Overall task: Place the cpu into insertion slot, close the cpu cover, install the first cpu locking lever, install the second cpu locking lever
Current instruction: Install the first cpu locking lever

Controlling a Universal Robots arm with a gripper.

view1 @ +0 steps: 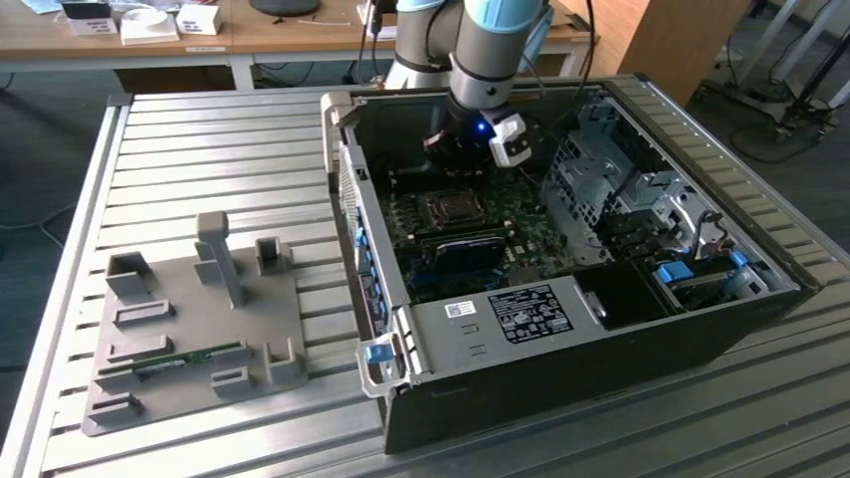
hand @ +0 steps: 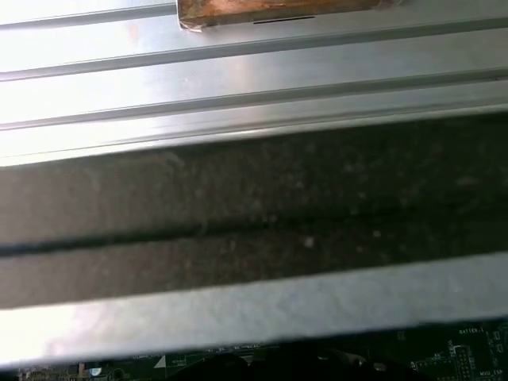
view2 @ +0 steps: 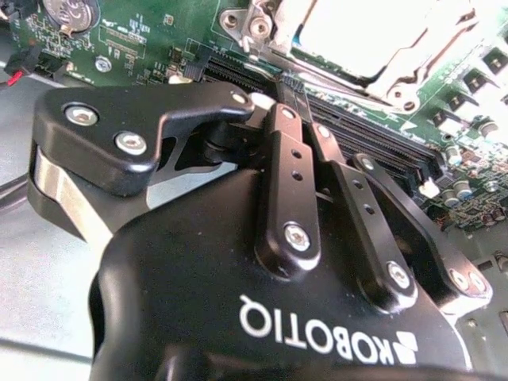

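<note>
In the exterior view, 1 open computer case (view1: 558, 378) lies on a slatted metal table (view1: 213, 149). The arm reaches down into it, and the gripper (view1: 465, 151) hangs over the green motherboard (view1: 531, 234), near the insertion slot (view1: 428, 204) but apart from it. From here the claw is too dark to judge. A grey fixture (view1: 186, 309) stands on the exterior view's left, well apart from the case, and a grey box with a white label (view1: 531, 314) sits in the case near the camera. In the second wrist view the gripper (view2: 300, 119) is seen from behind. Its link bars come together at their far ends with no gap showing, so the claw looks drawn together, with nothing held in it. I see no contact with the board. Just beyond the tips run the long black memory slots (view2: 373, 135). Past them the cpu (view2: 373, 32) sits in the socket, its bright silver top showing through the window of the cpu cover (view2: 393, 82), whose metal frame lies around it. A coin battery (view2: 71, 12) is at the board's other corner. In the first wrist view, the table's slats (hand: 254, 71) lie beyond the dark wall of the case (hand: 254, 214), and a thin strip of the motherboard (hand: 452, 349) shows below it.
</note>
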